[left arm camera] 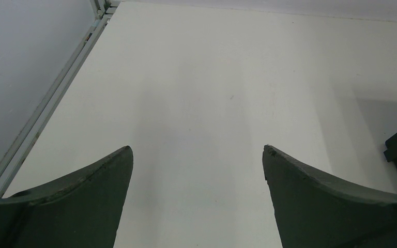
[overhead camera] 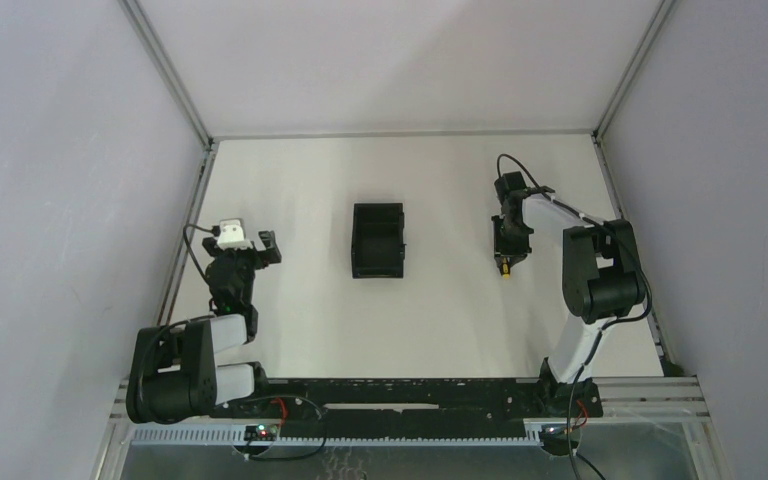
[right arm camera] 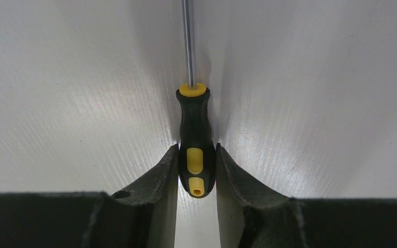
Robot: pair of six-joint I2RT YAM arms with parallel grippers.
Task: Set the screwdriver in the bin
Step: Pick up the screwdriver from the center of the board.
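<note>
Left gripper [left arm camera: 197, 150] at left side of table [overhead camera: 300, 180], jaws wide apart. Bin [overhead camera: 356, 240] upright mid-table, well apart from both grippers. Right gripper [right arm camera: 196, 155] clamped on rear end of screwdriver [right arm camera: 193, 116] handle, screwdriver down at table surface right of bin, shaft pointing away from the gripper
</note>
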